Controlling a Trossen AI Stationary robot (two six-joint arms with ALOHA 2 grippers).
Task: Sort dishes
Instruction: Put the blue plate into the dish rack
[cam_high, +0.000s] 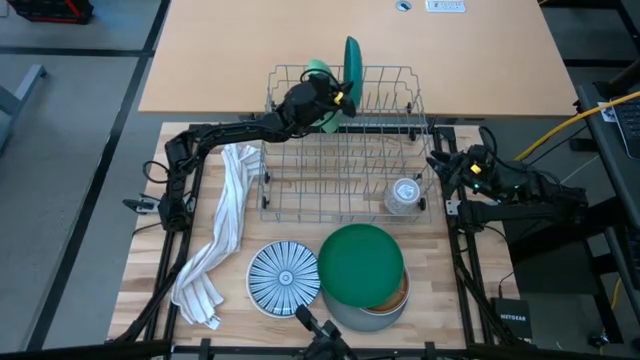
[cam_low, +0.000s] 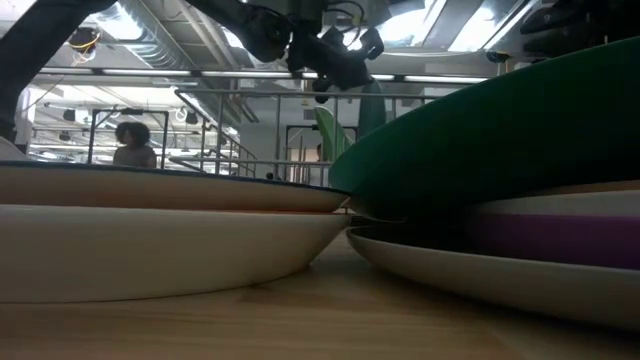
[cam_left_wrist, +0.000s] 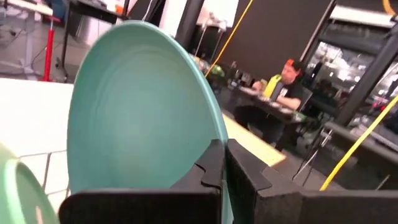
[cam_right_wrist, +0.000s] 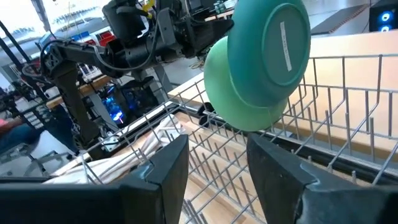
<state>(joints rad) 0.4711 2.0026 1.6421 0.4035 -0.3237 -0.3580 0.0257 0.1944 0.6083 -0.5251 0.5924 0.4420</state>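
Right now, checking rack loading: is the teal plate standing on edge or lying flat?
On edge: the teal plate is held upright over the rack, beside the light green one.

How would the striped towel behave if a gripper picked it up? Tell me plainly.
Probably floppy: the towel lies twisted in loose folds beside the rack, so it would likely sag and trail. It looks like thin cloth, so likely light. One end lies near the striped plate, so dragging it might nudge that plate.

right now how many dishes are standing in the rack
1. A teal plate is held on edge over the rack's far side, pinched at its rim by the shut left hand. A light green dish stands just beside it. Others could be hidden behind the arm.
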